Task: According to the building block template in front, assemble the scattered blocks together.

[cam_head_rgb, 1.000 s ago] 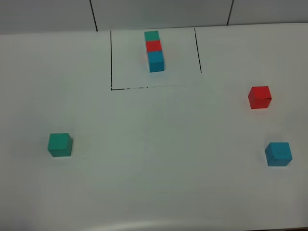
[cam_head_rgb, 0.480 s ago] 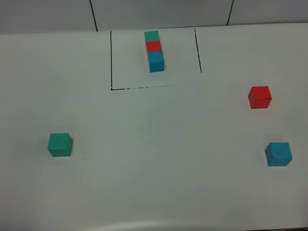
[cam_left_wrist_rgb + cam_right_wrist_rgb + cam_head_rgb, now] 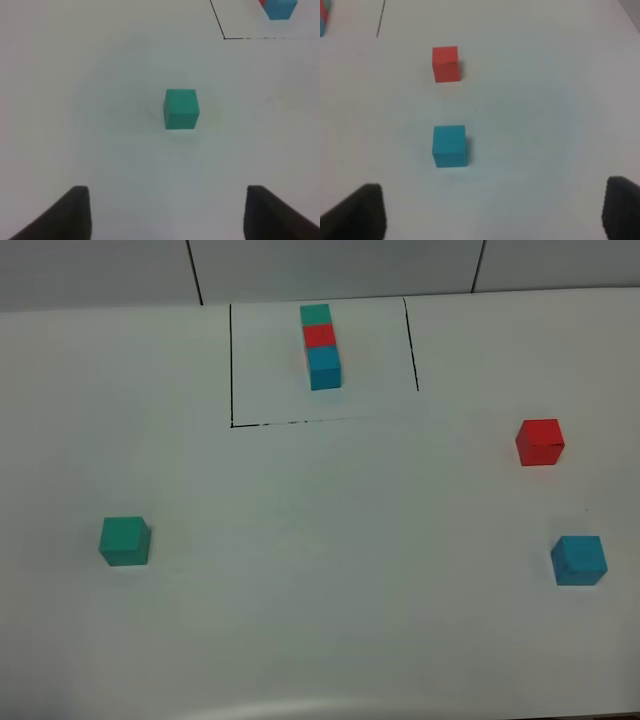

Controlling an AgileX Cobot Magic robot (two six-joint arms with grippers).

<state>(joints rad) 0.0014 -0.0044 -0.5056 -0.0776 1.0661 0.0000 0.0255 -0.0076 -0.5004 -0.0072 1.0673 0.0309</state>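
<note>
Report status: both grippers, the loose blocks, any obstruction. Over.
Left gripper open, empty, short of green cube. Right gripper open, empty, red cube and blue cube ahead. Template row intact. No obstruction seen.

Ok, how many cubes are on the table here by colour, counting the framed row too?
Green: 2, the loose green cube and the template's green cube.
Red: 2, the loose red cube and the template's red cube.
Blue: 2, the loose blue cube and the template's blue cube.
Total: 6 cubes.
</note>
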